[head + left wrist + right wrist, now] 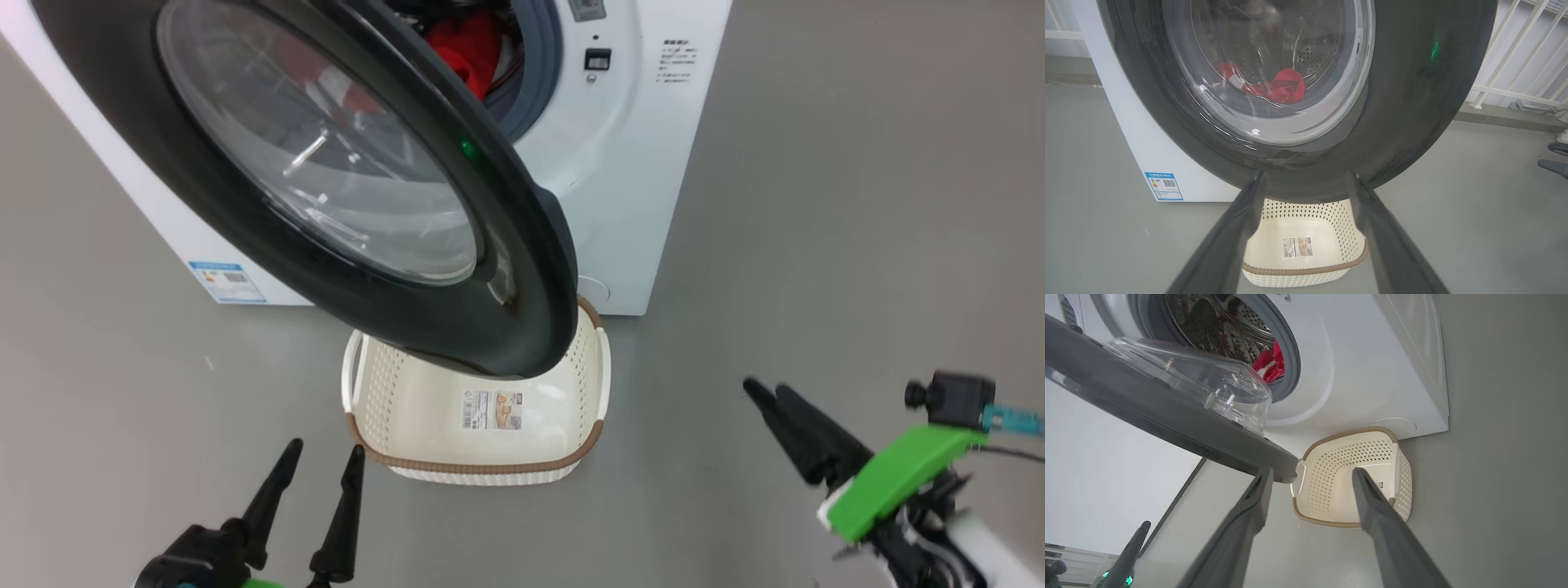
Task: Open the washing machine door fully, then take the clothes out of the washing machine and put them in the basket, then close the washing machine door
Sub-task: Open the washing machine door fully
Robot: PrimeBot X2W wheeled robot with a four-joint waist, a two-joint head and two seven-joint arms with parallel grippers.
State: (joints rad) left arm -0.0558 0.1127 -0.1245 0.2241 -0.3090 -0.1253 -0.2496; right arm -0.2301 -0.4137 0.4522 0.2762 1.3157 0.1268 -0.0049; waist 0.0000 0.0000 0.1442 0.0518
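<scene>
Well, door (326,163) open; clothes (465,49) inside (basket (408,408) nr door).

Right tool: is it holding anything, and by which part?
Nothing is held. The right tool stands open, apart from the washing machine door and the basket. The left tool is open and empty too.
</scene>
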